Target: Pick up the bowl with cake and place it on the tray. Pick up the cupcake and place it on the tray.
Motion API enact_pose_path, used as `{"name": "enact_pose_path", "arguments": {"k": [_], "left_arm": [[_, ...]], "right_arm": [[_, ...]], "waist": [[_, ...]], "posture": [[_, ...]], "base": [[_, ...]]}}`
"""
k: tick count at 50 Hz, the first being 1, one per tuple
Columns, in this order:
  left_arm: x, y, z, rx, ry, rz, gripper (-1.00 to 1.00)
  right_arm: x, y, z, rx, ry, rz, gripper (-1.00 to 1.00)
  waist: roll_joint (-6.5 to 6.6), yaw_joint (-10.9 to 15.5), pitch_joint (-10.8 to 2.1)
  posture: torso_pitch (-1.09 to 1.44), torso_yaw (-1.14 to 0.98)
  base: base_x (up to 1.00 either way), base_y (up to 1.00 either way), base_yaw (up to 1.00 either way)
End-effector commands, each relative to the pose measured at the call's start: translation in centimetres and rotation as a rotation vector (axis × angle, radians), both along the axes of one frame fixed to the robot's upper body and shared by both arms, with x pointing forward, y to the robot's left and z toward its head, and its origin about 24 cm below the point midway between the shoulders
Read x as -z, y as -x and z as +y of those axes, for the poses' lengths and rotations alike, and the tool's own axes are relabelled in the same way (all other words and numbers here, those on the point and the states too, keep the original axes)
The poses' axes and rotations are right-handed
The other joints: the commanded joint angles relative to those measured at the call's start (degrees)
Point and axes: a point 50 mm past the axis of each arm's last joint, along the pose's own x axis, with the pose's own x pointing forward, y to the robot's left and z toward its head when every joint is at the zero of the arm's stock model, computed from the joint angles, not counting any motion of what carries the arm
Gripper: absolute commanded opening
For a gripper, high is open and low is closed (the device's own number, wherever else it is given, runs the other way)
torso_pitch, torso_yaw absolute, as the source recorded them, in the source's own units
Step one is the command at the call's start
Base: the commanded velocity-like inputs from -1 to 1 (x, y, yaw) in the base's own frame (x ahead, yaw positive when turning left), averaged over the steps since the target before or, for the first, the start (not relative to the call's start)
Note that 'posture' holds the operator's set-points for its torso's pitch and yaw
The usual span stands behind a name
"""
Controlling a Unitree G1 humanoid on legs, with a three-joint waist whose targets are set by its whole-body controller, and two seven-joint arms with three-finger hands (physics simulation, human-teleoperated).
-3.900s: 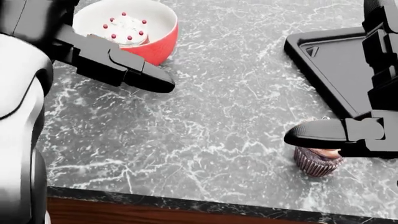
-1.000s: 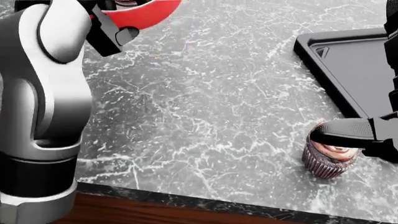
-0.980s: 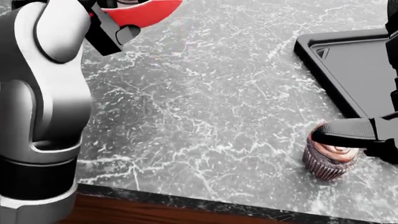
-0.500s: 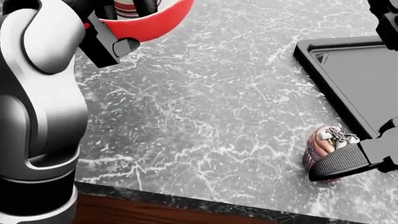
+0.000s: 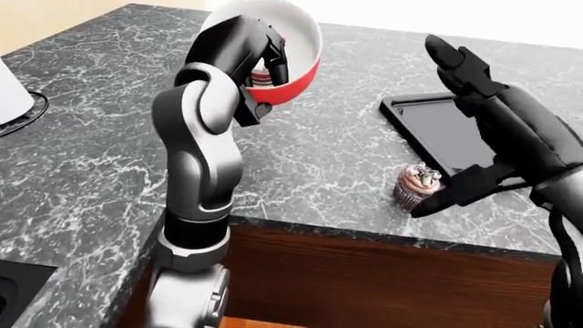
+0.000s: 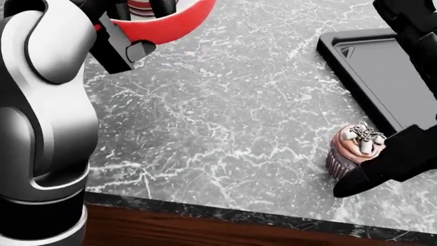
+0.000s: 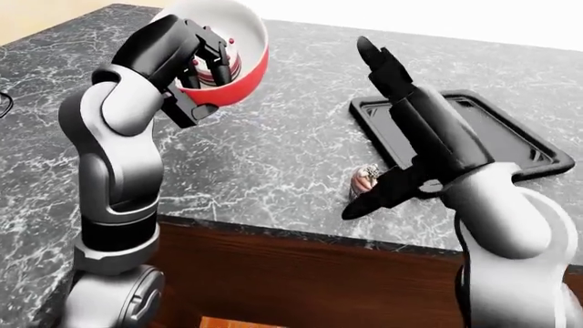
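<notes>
My left hand (image 5: 270, 60) is shut on the rim of the red bowl (image 5: 296, 51) with the cake in it. It holds the bowl tilted, well above the counter at the upper left of the left-eye view. The cupcake (image 6: 354, 148) stands upright on the counter, next to the near corner of the black tray (image 6: 382, 77). My right hand (image 5: 446, 130) is open with fingers spread wide. One finger points up over the tray and the thumb (image 6: 369, 177) lies low just below the cupcake. Whether it touches the cupcake, I cannot tell.
The dark marble counter (image 6: 225, 128) ends in an edge with a wood face (image 5: 364, 273) along the bottom of the views. A white object (image 5: 11, 92) stands at the far left. A black recess (image 5: 18, 294) shows at the bottom left.
My right hand is still open and has shifted a little by the cupcake, thumb now below it. The cupcake top is uncovered. The bowl stays lifted in my left hand.
</notes>
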Motion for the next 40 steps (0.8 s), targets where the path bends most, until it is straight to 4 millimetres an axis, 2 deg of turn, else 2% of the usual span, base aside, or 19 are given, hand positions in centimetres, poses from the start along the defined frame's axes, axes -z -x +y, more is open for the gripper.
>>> {"name": "enact_pose_path", "arguments": {"k": [1, 8, 19, 40], "left_arm": [[-2.5, 1.3, -0.2, 0.006, 0.003, -0.15, -1.0], [-2.4, 1.5, -0.2, 0.007, 0.003, -0.151, -1.0], [-2.2, 1.3, -0.2, 0.005, 0.004, -0.15, -1.0], [-2.0, 1.3, -0.1, 0.002, 0.004, -0.15, -1.0]], "right_arm": [[-1.4, 0.8, -0.2, 0.034, 0.07, -0.094, 1.0], [-1.4, 0.6, 0.5, 0.028, 0.187, -0.107, 1.0], [-0.7, 0.1, 1.7, 0.004, 0.309, -0.112, 1.0], [2.3, -2.0, 1.9, 0.051, 0.372, -0.019, 1.0]], "waist": [[0.11, -0.1, -1.94], [1.24, -0.4, -2.15], [2.21, -1.0, -2.53], [2.45, -1.3, -2.7]], "posture": [[0.0, 0.0], [0.0, 0.0], [0.0, 0.0], [0.0, 0.0]], "base": [[0.0, 0.0, 0.0], [0.0, 0.0, 0.0], [0.0, 0.0, 0.0], [0.0, 0.0, 0.0]]}}
